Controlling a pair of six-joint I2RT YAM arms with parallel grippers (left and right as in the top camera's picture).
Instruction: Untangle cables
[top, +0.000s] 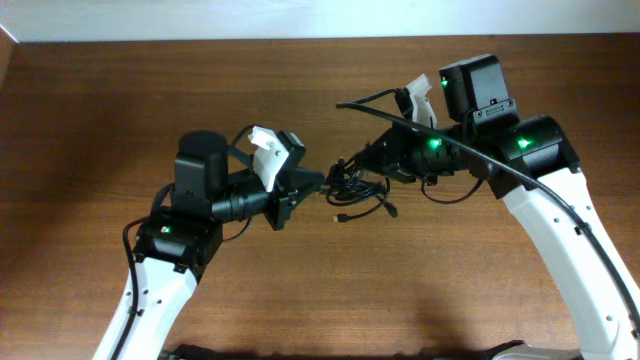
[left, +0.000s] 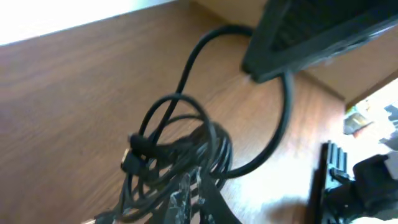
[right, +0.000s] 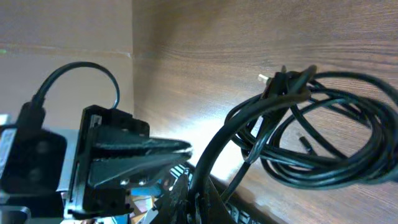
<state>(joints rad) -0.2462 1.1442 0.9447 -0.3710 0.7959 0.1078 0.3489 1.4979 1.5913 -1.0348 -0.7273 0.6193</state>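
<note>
The cables (top: 362, 188) are a bunch of thin black cords knotted together at the table's middle, with a small plug end (top: 342, 215) trailing toward the front. My left gripper (top: 318, 184) reaches in from the left and is just starting to open at the bunch's left side. In the left wrist view the cables (left: 177, 152) loop just above the jaws (left: 198, 200). My right gripper (top: 362, 160) comes in from the right and is shut on a strand. In the right wrist view the jaws (right: 208, 198) pinch a cord leading up to the coiled cables (right: 323, 146).
The brown wooden table (top: 120, 100) stretches to all sides. The right arm's thick black wiring (top: 520, 170) arcs over its wrist. The two grippers face each other a few centimetres apart; the left one shows in the right wrist view (right: 124, 155).
</note>
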